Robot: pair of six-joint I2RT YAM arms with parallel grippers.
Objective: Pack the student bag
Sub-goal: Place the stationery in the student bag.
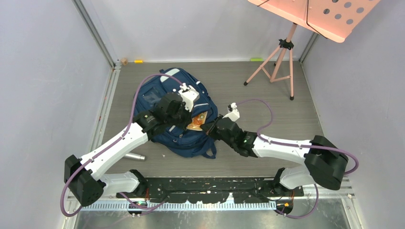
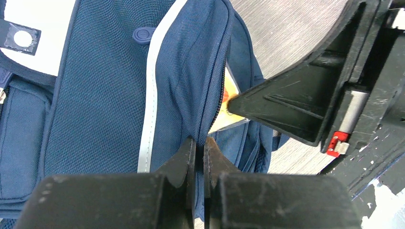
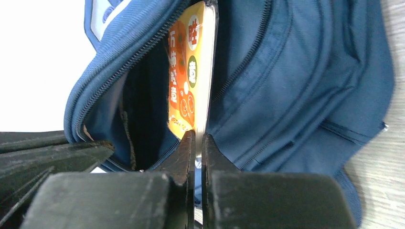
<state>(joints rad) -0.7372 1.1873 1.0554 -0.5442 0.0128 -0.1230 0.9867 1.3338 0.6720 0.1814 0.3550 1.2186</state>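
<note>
Student bag [image 2: 95, 95] (left gripper [image 2: 200, 144] pinching rim) holds orange book [image 3: 185, 81] clamped by right gripper [image 3: 198, 141].

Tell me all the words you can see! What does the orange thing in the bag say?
Orange booklet in the student bag: printed characters in round badges and in a white column, seen sideways, too blurred to read.
White patch on the bag: no words show.
Left arm: small printed text, too small to read.
</note>
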